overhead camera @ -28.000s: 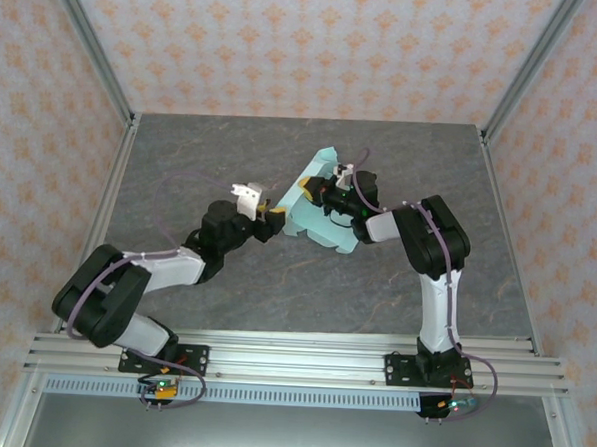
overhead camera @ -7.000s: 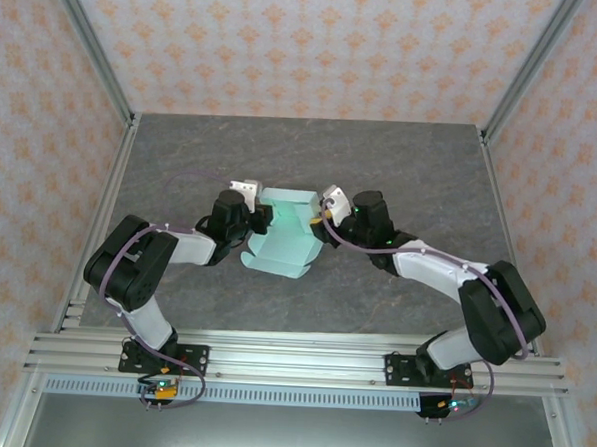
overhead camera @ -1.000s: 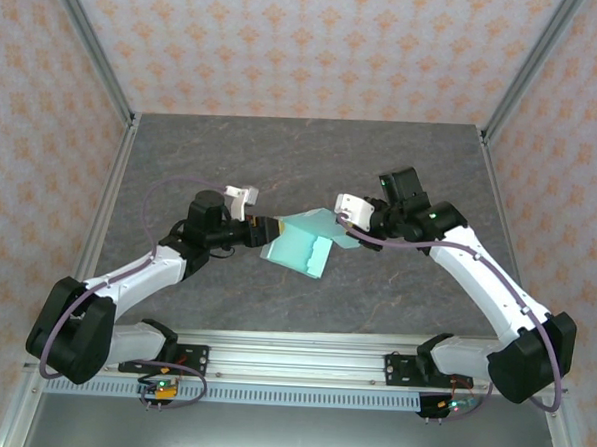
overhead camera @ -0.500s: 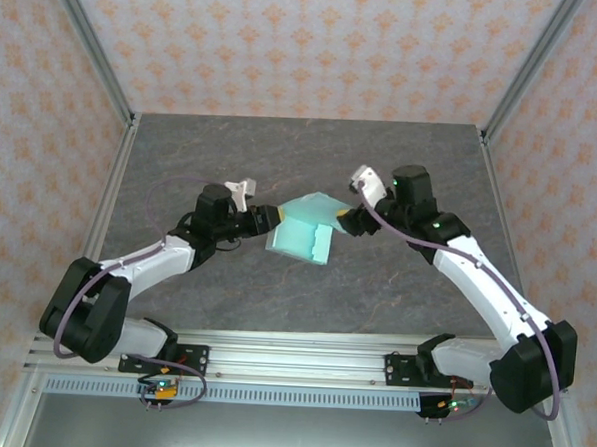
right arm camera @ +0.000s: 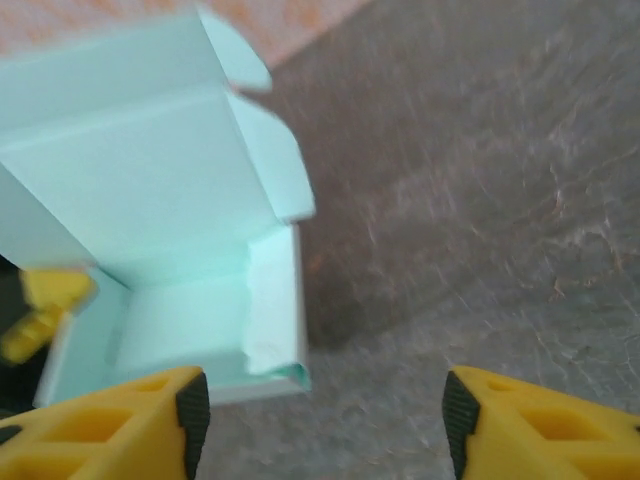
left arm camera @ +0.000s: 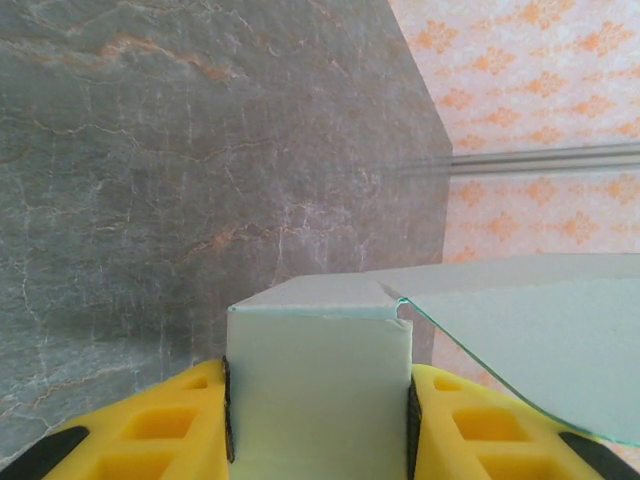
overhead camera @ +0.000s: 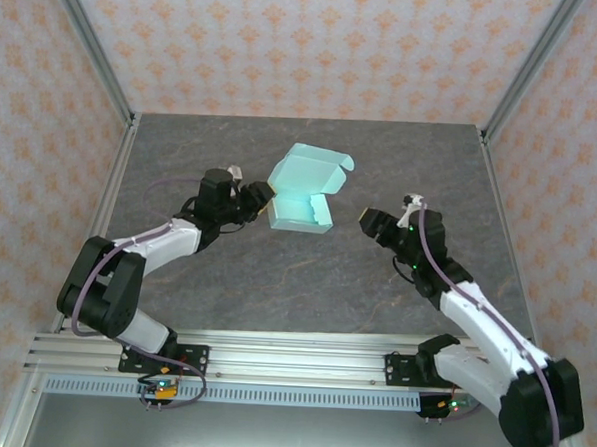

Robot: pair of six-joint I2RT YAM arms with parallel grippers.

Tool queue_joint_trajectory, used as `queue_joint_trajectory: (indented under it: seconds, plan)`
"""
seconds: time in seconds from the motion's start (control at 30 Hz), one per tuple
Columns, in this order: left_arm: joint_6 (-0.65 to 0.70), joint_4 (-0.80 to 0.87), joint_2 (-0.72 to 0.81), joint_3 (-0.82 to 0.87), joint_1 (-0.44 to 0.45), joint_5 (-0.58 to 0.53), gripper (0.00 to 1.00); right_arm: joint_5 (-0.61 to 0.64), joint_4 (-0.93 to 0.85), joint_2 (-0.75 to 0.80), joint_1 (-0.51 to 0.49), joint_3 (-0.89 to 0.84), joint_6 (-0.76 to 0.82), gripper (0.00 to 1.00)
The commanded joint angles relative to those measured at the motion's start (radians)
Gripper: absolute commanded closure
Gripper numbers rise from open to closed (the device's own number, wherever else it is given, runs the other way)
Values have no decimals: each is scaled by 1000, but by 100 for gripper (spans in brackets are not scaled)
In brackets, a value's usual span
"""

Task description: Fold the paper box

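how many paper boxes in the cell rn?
1. Paper box mid-table, lid open; left jaws clamp its left wall, right jaws open and clear of it. No others visible.

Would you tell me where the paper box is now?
In the top view, the paper box is near the centre, lid raised, its left wall held by the left gripper; the open right gripper is apart to its right.

Overhead camera looks down from behind; wrist cameras closely face paper box (overhead camera: 301, 210)
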State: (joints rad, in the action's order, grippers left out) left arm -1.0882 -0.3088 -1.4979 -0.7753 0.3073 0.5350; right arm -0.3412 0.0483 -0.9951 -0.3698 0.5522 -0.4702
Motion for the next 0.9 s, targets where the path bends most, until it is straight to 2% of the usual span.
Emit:
queue_joint_trajectory:
  seconds: [0.0,0.07,0.23,0.37,0.5,0.7,0.77,0.87]
  plan:
    - [79,51,29,-94,3,63,64,-158,-25,-141,-8,127,82,44]
    - [104,71,40,-109,3,84,64,-186,-42,-238,-19,184,113,51]
    - [135,86,55,-107,10,90,64,-156,-141,-383,-62,326,204,51]
    - [102,26,41,-92,13,120,64,-103,-157,-459,-68,386,173,52]
    - [114,18,36,-97,21,135,64,-100,-180,-522,-84,446,186,57]
    - [105,8,23,-98,32,133,64,-96,-143,-601,-126,472,153,54]
    - [110,18,18,-92,33,116,64,-120,-103,-609,-126,457,138,54]
    - [96,-4,9,-83,33,112,64,-92,-75,-607,-126,436,124,56]
